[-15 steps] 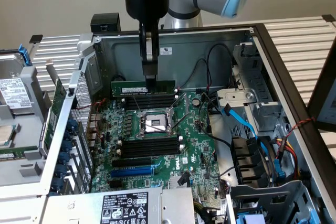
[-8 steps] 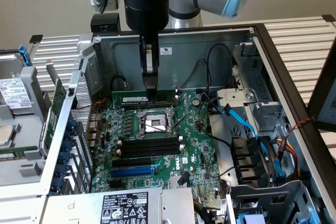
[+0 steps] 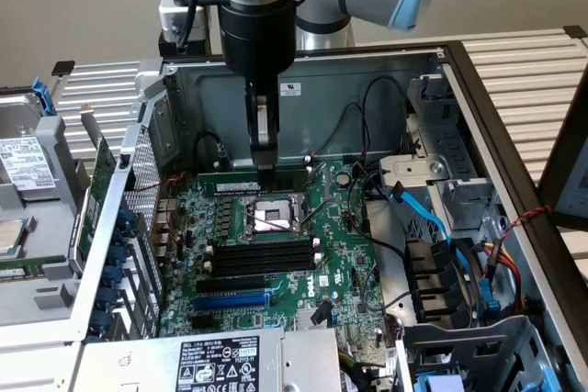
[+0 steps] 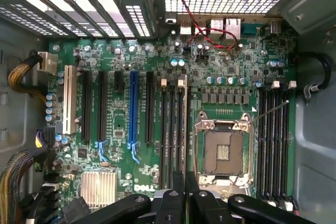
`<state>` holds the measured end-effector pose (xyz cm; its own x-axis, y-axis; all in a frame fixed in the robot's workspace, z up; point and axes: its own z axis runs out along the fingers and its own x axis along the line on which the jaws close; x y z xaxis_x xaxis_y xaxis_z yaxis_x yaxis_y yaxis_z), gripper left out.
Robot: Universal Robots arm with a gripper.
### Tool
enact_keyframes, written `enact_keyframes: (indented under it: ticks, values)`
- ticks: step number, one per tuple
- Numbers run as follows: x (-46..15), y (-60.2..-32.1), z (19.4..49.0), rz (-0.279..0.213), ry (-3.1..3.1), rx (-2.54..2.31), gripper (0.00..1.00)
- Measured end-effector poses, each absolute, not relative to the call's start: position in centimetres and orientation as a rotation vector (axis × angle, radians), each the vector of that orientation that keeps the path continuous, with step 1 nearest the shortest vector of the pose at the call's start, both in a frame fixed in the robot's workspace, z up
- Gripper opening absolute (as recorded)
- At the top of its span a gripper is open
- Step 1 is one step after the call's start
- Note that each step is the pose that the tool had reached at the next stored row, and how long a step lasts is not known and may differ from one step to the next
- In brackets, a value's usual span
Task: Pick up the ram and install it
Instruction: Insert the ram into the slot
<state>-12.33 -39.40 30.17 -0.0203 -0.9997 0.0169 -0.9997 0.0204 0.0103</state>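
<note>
The gripper [image 3: 265, 168] hangs straight down into the open computer case [image 3: 202, 107], its fingers [image 4: 178, 198] clamped on the ram [image 3: 234, 179], a thin green stick held level at their tips. In the exterior view the ram shows just beyond the CPU socket [image 3: 273, 218], on the side away from the near memory slots [image 3: 262, 256] and the blue slot [image 3: 234, 301]. It runs parallel to them, and the fingers pinch it close to its middle. The wrist view looks down past the fingers, which stand pressed close together. There they line up with the near memory slots beside the CPU socket, on its side toward the blue slot. Beyond the CPU socket lies a second bank, the far memory slots [image 4: 273, 135], black and empty, with a thin metal lever [image 4: 270, 111] slanting across them. Whether the ram hangs clear of the motherboard [image 3: 340, 254] or already touches a slot cannot be told.
</note>
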Motion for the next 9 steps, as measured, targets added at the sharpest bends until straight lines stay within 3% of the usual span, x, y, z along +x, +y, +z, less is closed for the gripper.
enact_keyframes:
  ticks: [9]
  values:
    - [-12.21, -39.46, 29.43, 0.001, -2.225, 2.196, 0.13]
